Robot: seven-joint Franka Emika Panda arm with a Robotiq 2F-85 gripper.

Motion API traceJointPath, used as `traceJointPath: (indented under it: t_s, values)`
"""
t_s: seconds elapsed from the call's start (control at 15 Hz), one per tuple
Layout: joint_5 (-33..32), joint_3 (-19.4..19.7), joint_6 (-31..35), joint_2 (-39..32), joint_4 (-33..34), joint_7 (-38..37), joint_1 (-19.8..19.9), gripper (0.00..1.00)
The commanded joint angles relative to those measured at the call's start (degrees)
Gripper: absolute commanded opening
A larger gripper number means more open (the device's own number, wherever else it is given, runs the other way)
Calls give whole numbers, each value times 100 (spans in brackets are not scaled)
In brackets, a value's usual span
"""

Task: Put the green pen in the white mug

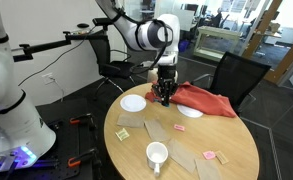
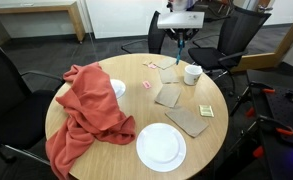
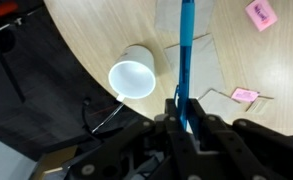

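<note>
Pincer (image 3: pixel 186 116) clenched on the green pen (image 3: pixel 186 55). Wrist view, left to right: the white mug (image 3: pixel 133 78), mouth up, apart from the pen; pen held over the table (image 3: pixel 116 25); pink paper scraps (image 3: pixel 244 94).

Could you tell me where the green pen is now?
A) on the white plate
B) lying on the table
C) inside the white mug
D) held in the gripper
D: the wrist view shows the green pen clamped in the gripper, and the white mug is empty.
</note>
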State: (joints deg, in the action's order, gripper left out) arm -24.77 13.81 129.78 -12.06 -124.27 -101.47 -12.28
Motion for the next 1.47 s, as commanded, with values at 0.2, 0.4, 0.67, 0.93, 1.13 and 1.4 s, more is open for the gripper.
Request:
traceJointPath:
  t_s: [0.2, 0.4, 0.67, 0.93, 1.13, 1.4]
  values:
    - [-628, -518, -957, 308, -51, -974, 417, 17]
    - [-650, -554, -1010, 363, -81, -1050, 457, 17]
    - [-1025, -633, -1541, 252, 160, -1614, 381, 4]
    - [-1646, -892, -2649, 205, 395, -2777, 331, 4]
    - [-1844, -1085, -3469, 166, 528, -3373, 352, 4]
    - [-1846, -1181, -4333, 19, 690, -3794, 433, 4]
